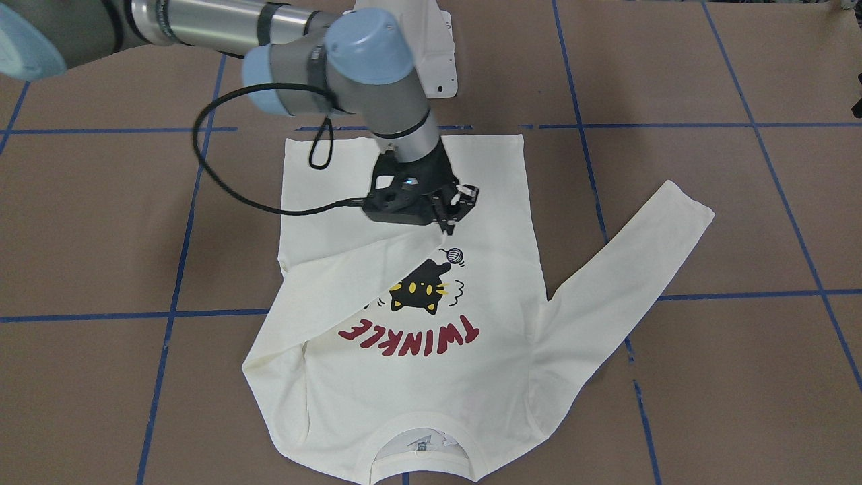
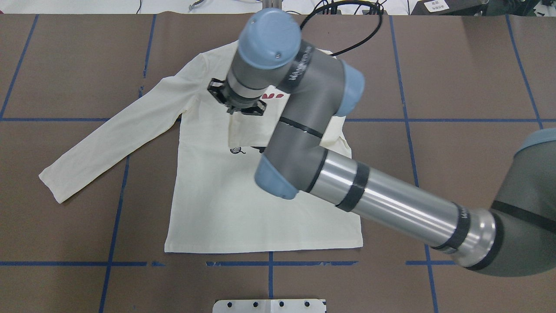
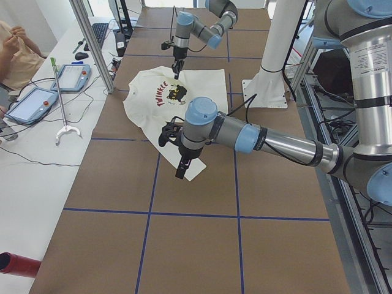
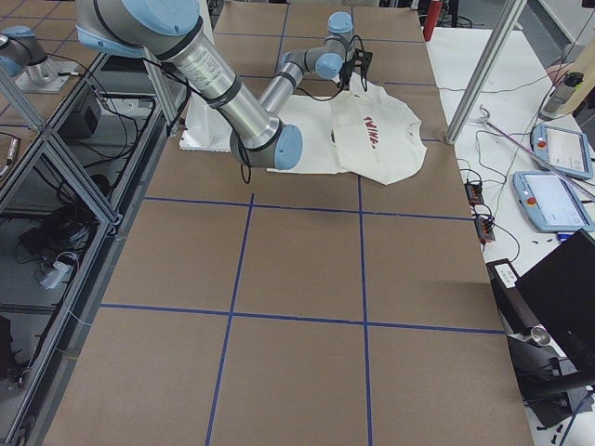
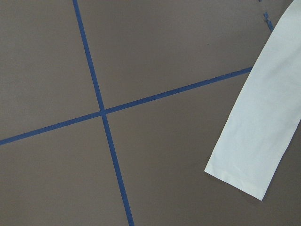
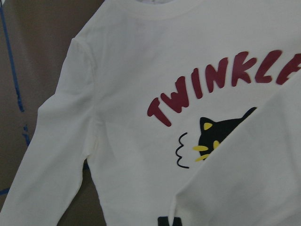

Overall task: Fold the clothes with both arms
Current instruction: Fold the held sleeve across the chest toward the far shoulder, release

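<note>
The cream long-sleeved shirt [image 1: 404, 377] lies print-up on the brown table, also seen from overhead [image 2: 217, 204]. The black cat and red "TWINKLE" lettering show in the right wrist view [image 6: 211, 80]. My right gripper [image 1: 450, 228] is well above the chest beside the yarn ball. Its fingertips [image 6: 162, 221] stand close together on the cuff of the right sleeve [image 1: 350, 269], which is folded across the body. The other sleeve [image 1: 626, 269] lies stretched out flat. My left gripper [image 3: 182, 166] hovers beyond that sleeve's cuff [image 5: 254, 127]. It is open.
Blue tape lines [image 1: 579, 128] grid the table. The white robot base [image 2: 269, 305] stands at the near edge. A side bench holds teach pendants [image 3: 37, 101] and a grabber tool [image 3: 61, 104]. An aluminium post [image 3: 92, 43] stands at the table's edge.
</note>
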Available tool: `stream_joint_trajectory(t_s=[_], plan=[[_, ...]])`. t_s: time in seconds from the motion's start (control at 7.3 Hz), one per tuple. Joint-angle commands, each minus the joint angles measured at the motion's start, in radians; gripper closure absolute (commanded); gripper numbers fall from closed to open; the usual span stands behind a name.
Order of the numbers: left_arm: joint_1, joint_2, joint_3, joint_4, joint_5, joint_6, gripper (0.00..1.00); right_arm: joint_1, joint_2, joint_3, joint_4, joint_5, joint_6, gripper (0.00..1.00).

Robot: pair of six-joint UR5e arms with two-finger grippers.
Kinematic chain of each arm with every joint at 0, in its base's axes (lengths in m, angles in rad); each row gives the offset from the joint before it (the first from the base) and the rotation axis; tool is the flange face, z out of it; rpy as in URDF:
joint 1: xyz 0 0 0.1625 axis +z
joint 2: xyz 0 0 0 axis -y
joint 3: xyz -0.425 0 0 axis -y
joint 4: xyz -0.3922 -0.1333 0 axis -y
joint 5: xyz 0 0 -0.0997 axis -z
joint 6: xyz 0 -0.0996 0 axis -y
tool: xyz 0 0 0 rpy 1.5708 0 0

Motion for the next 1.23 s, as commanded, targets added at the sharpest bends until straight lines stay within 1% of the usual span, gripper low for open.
stream_joint_trajectory(t_s=[0.0, 0.14, 0.27, 0.41, 0.55, 0.68, 0.82, 0.96, 1.1], plan=[[0.007, -0.006, 0.003, -0.009, -0.008, 0.0, 0.0, -0.114, 0.203, -0.332, 0.213, -0.176, 0.036, 0.01], [0.06, -0.007, 0.006, -0.03, -0.009, -0.024, 0.0, -0.131, 0.219, -0.364, 0.216, -0.23, 0.038, 0.0], [0.167, -0.013, 0.02, -0.091, -0.009, -0.072, 0.0, -0.131, 0.228, -0.359, 0.216, -0.227, 0.042, 0.0], [0.266, -0.015, 0.061, -0.134, 0.003, -0.288, 0.0, -0.128, 0.219, -0.321, 0.21, -0.224, 0.086, 0.0], [0.293, -0.029, 0.149, -0.242, 0.003, -0.475, 0.0, -0.107, 0.146, -0.215, 0.187, -0.204, 0.132, 0.0], [0.313, -0.058, 0.285, -0.373, 0.003, -0.556, 0.0, -0.073, -0.031, -0.01, 0.169, -0.14, 0.134, 0.0], [0.374, -0.114, 0.396, -0.427, 0.006, -0.618, 0.0, -0.039, -0.229, 0.188, 0.167, -0.074, 0.125, 0.0], [0.449, -0.171, 0.441, -0.429, 0.07, -0.697, 0.01, -0.002, -0.369, 0.319, 0.164, -0.048, 0.121, 0.0], [0.512, -0.184, 0.469, -0.434, 0.128, -0.718, 0.04, 0.074, -0.489, 0.419, 0.166, 0.046, 0.102, 0.0]])
